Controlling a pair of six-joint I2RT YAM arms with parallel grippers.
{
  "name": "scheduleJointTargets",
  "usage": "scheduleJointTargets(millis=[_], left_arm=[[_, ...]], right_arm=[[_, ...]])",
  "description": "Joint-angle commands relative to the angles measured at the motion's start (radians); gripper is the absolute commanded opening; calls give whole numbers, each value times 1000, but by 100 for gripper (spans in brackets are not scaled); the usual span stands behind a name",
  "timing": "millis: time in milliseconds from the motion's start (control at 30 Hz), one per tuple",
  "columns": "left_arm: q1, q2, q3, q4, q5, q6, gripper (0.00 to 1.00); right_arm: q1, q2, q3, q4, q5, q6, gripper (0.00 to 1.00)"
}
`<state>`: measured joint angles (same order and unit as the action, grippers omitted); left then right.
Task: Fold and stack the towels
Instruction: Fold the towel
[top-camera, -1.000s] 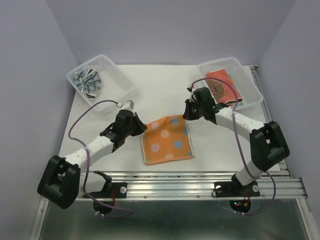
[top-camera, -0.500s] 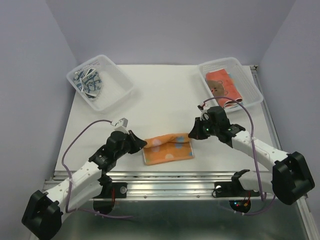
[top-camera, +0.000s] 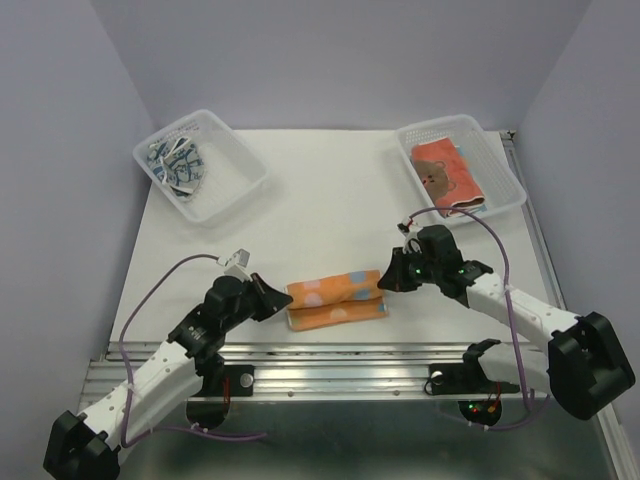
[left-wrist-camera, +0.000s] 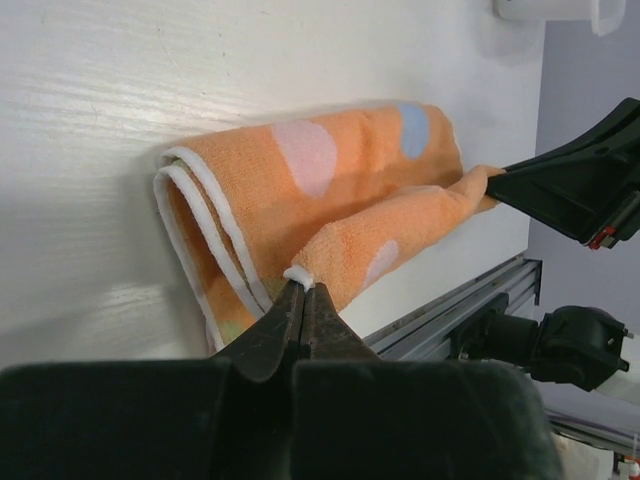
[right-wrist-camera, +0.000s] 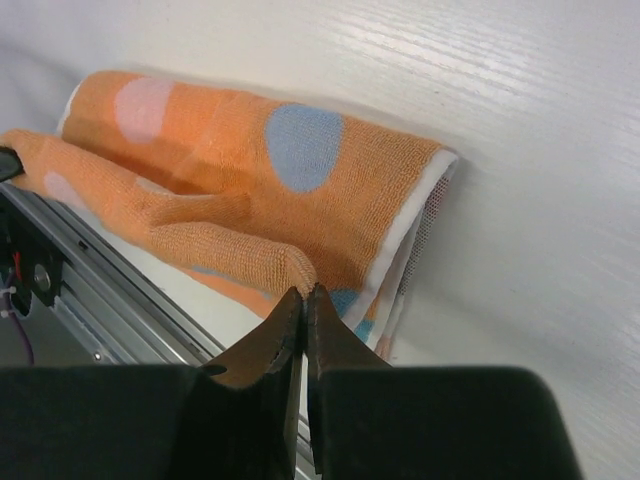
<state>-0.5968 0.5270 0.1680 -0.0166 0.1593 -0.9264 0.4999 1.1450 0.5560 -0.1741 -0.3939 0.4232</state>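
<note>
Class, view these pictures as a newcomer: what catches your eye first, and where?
An orange towel with pale and blue dots lies half folded at the near middle of the white table, the left tool and right tool each pinching an end of its top layer. The far-left clear plastic basket and far-right clear plastic basket hold more printed towels.

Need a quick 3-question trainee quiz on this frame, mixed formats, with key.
1. True or false: the left gripper and the right gripper are each shut on an edge of the orange dotted towel.
2. The bear-print towel lies: A) in the clear basket on the right arm's side; B) in the left gripper; C) under the orange dotted towel.
3. What colours are the cloths in the other basket?

Key: 1 true. 2 A. 3 blue and white.
</note>
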Motion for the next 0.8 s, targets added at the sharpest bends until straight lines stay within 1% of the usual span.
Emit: scheduleJointTargets(millis=[0, 167, 233, 267, 300, 367, 433, 467, 500, 533, 567, 600, 700, 767], left_arm=[[-6, -12, -30, -9, 49, -15, 0], [-6, -9, -41, -29, 69, -23, 0], [-8, -1, -42, -34, 94, -22, 0], [-8, -1, -42, -42, 106, -19, 5], [-8, -2, -45, -42, 130, -8, 19], [-8, -21, -58, -55, 157, 3, 32], [-9, -44, -59, -109, 190, 14, 46], [-9, -79, -55, -135, 192, 17, 58], [-9, -99, -50, -163, 194, 21, 65], [-9, -122, -38, -189, 192, 24, 73], [-9, -166, -30, -235, 189, 24, 91], [-9, -186, -24, -250, 189, 24, 98], [-9, -243, -16, -266, 186, 1, 99], [-9, -251, -5, -275, 165, -6, 99]], right_arm=[[9, -25, -10, 50, -14, 5, 7], [11, -27, -27, 47, -19, 9, 12], [9, -36, -37, 38, -14, 14, 20], [9, -44, -51, 25, -13, 17, 25], [9, -51, -57, 19, -7, 20, 32], [9, -91, -77, -5, 0, 22, 38], [9, -149, -87, -45, 7, 22, 49], [9, -174, -87, -59, 15, 23, 66], [9, -194, -88, -68, 21, 26, 71], [9, -212, -88, -73, 24, 32, 78], [9, -249, -87, -76, 26, 40, 99], [9, -258, -81, -76, 29, 48, 100], [9, -257, -67, -79, 55, 71, 100], [11, -197, -35, -96, 93, 71, 100]])
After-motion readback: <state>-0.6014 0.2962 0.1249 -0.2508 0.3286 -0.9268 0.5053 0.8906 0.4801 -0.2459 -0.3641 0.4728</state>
